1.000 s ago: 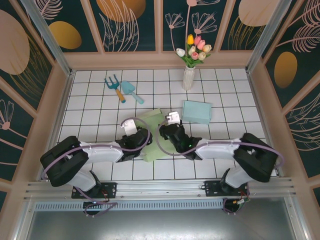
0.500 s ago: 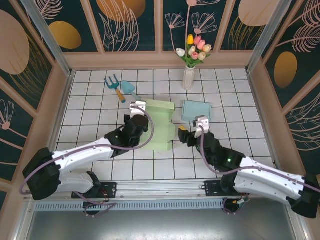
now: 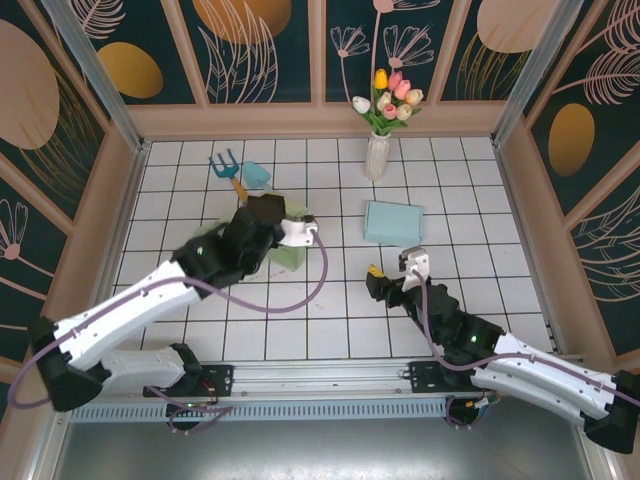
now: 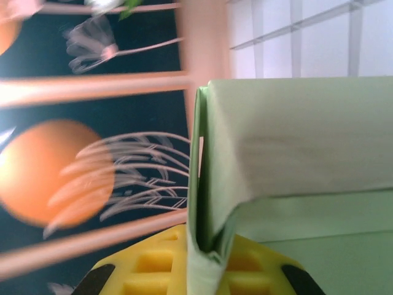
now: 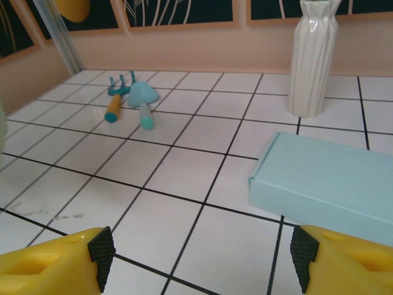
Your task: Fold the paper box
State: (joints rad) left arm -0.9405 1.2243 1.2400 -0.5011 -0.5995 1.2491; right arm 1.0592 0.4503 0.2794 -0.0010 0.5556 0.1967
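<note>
Left gripper (image 4: 202, 267) clenched on an edge of the pale green, partly folded paper box (image 4: 295, 141), held above the white tiled table (image 3: 470, 190). Right gripper (image 5: 196, 258) released and empty, near a closed light-blue cardboard box (image 5: 325, 178). White ribbed vase (image 3: 376, 155) holding tulips (image 3: 392, 100).

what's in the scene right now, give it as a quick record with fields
left gripper: shut on an edge of the green paper box
right gripper: open, empty, over the table
blue box: closed, lying flat, ahead of the right gripper
vase: upright with tulips, near the far wall
fork and trowel: far left, side by side
task: folding not yet finished
</note>
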